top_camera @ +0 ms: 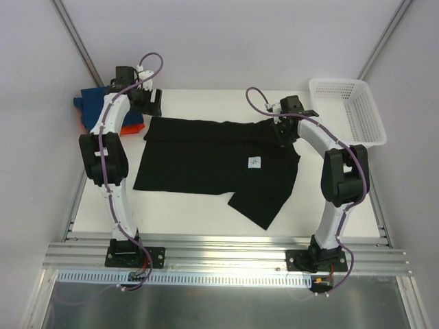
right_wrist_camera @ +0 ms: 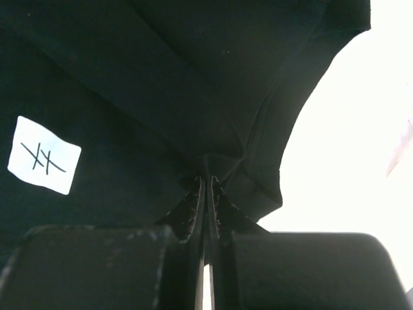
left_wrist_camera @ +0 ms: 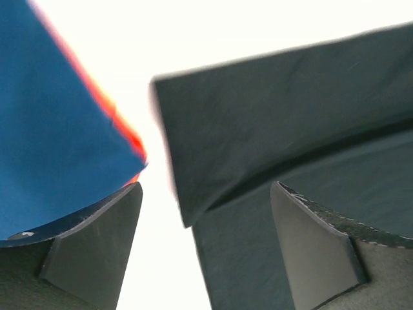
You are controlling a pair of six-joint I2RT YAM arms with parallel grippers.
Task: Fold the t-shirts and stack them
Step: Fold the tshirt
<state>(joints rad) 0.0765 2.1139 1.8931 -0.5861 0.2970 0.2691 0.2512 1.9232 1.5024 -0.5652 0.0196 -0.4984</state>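
The black t-shirt [top_camera: 206,161] lies spread on the white table, its top edge folded over and one sleeve pointing toward the front. My left gripper [top_camera: 152,103] stands open just over the shirt's far left corner [left_wrist_camera: 290,123], and its fingers [left_wrist_camera: 97,239] touch no cloth. My right gripper [right_wrist_camera: 205,181] is shut on a pinched fold of the black t-shirt [right_wrist_camera: 161,77] at its far right edge [top_camera: 283,131]. A white tag [right_wrist_camera: 44,155] shows on the cloth. The blue t-shirt [top_camera: 89,99] lies folded on the orange t-shirt [top_camera: 130,129] at the far left.
A white mesh basket [top_camera: 346,110] stands at the far right corner of the table. The blue t-shirt [left_wrist_camera: 58,129] with the orange edge [left_wrist_camera: 122,132] under it lies close to my left gripper's left finger. Bare table [top_camera: 206,223] lies in front of the black shirt.
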